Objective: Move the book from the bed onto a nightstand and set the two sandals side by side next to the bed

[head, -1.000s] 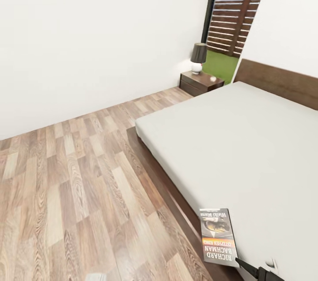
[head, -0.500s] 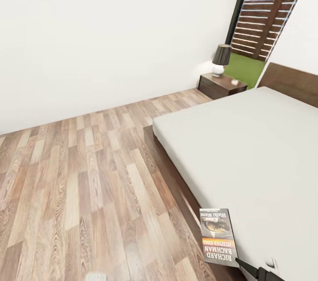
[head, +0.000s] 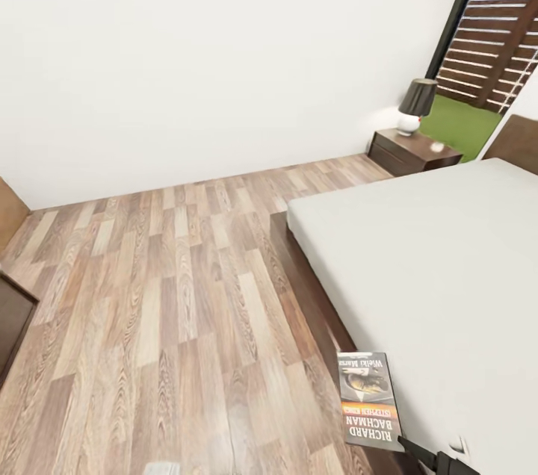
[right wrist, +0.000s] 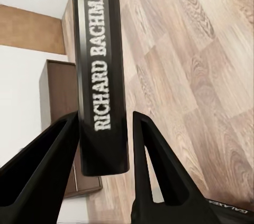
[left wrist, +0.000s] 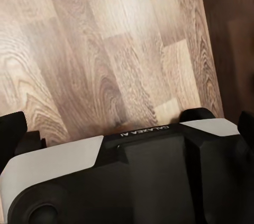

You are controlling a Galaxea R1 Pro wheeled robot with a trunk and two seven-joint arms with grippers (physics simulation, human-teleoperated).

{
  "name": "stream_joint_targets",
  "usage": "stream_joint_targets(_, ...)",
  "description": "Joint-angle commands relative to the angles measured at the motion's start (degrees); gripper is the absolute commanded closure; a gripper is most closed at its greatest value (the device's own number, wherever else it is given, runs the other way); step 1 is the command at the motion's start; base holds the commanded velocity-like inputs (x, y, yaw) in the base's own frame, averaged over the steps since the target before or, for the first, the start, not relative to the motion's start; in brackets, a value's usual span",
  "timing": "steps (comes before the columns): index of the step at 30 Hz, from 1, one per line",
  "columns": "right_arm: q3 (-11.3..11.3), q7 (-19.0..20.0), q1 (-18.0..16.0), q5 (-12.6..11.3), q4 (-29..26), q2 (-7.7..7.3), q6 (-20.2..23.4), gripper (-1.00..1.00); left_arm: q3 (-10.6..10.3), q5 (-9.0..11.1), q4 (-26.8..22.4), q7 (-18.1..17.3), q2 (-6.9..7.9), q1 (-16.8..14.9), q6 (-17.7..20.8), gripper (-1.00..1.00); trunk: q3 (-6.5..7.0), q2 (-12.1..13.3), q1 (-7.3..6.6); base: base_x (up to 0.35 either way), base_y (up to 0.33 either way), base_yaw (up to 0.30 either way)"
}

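The book (head: 368, 400), dark with an orange band and white "Richard Bachman" lettering, hangs low in the head view over the bed's near corner and the floor. My right gripper (head: 420, 452) is shut on its near end. In the right wrist view the two black fingers (right wrist: 58, 145) clamp the book's spine (right wrist: 100, 65) between them, right gripper (right wrist: 103, 115). The bed (head: 433, 266), a pale mattress on a dark frame, runs along the right. The nightstand (head: 415, 150) stands beyond it by the window. The sandals are out of view.
A dark-shaded lamp (head: 415, 105) stands on the nightstand, with a small white object beside it. A dark brown cabinet corner (head: 11, 318) juts in at the left edge. Wood floor (head: 164, 296) spreads between it and the bed. The left wrist view looks down on floor and my base (left wrist: 132, 176).
The head view has swung left: bed, nightstand and window slid right in the picture and the cabinet corner came in at the left. The book and right gripper hold the same spot.
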Motion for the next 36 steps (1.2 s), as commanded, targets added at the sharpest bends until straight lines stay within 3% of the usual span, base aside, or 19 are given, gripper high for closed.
stream_joint_targets(1,0.3,0.1,0.0,-0.6,0.0,-0.05,0.6,1.0,-0.2,0.4,0.1,-0.2,0.02,0.0,-0.2,-1.0,-0.05,0.0,0.0,0.0,0.0,0.281)
stream_joint_targets(36,0.3,0.1,0.0,-0.6,0.0,-0.04,0.6,1.0,-0.2,0.4,0.1,-0.2,-0.01,0.0,-0.2,-1.0,-0.05,0.0,0.0,0.0,0.0,0.28)
